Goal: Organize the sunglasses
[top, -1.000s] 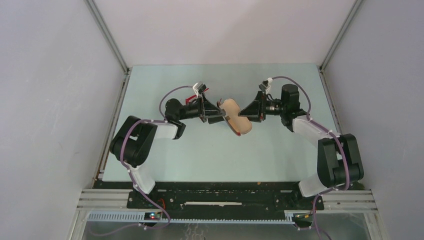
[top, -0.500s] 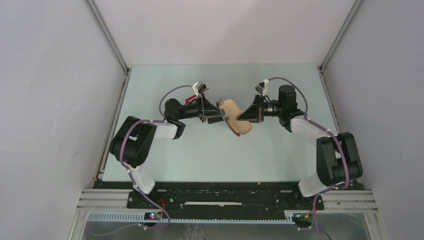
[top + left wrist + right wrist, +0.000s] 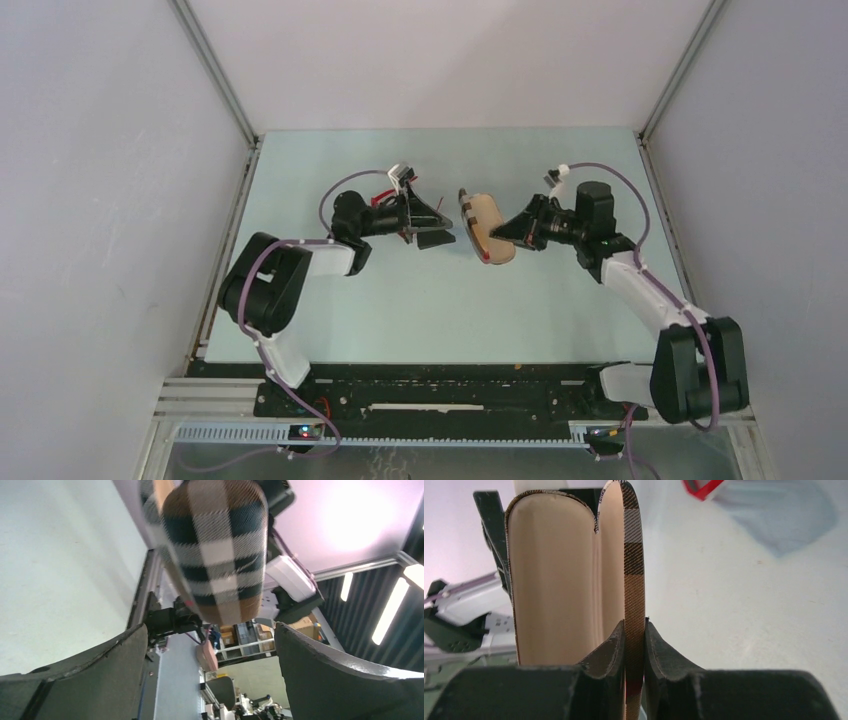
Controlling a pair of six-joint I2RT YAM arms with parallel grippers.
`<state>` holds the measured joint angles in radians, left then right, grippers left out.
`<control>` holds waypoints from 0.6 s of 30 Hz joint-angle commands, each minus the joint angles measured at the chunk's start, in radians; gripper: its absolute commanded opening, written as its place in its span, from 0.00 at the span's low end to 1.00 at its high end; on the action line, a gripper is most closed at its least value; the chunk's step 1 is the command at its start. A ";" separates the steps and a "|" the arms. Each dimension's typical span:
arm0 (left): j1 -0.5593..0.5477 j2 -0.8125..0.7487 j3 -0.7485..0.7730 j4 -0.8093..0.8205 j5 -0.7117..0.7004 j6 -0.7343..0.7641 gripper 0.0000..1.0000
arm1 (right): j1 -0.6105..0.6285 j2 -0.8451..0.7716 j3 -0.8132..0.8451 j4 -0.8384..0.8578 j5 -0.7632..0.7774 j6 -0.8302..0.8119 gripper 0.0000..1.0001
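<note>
One pair of red sunglasses (image 3: 703, 490) shows only a frame corner, lying at the edge of a pale blue cloth (image 3: 774, 515) on the table (image 3: 400, 300), well apart from the open plaid case (image 3: 554, 580). My right gripper (image 3: 634, 630) pinches one shell wall of the case. My left gripper (image 3: 210, 630) stands wide and empty nearby. I judge the case-opening step in hand; next, the left arm must fetch the sunglasses.

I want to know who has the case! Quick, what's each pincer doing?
Left pincer: open, holding nothing.
Right pincer: closed on the edge of the open case.
</note>
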<state>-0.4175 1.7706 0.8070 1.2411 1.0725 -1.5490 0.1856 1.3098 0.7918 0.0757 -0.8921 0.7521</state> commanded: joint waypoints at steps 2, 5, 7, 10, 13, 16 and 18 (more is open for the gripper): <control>0.010 -0.113 0.055 -0.381 -0.052 0.286 1.00 | -0.018 -0.155 -0.026 -0.112 0.272 0.001 0.00; 0.031 -0.201 0.106 -0.816 -0.152 0.598 1.00 | -0.015 -0.213 -0.038 -0.177 0.406 -0.016 0.00; 0.043 -0.269 0.176 -1.181 -0.298 0.807 1.00 | -0.012 -0.239 -0.047 -0.211 0.487 -0.022 0.00; 0.070 -0.359 0.213 -1.441 -0.475 0.926 1.00 | -0.002 -0.252 -0.080 -0.197 0.526 -0.028 0.00; 0.130 -0.451 0.169 -1.488 -0.549 0.916 1.00 | 0.040 -0.221 -0.093 -0.165 0.532 -0.032 0.00; 0.197 -0.533 0.131 -1.543 -0.603 0.905 1.00 | 0.123 -0.164 -0.092 -0.120 0.566 -0.018 0.00; 0.233 -0.571 0.119 -1.586 -0.646 0.909 1.00 | 0.189 -0.110 -0.092 -0.070 0.595 0.008 0.00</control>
<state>-0.2440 1.2755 0.9565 -0.1661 0.5678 -0.7136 0.2718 1.1332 0.6983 -0.1062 -0.3653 0.7399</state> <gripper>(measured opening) 0.997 0.216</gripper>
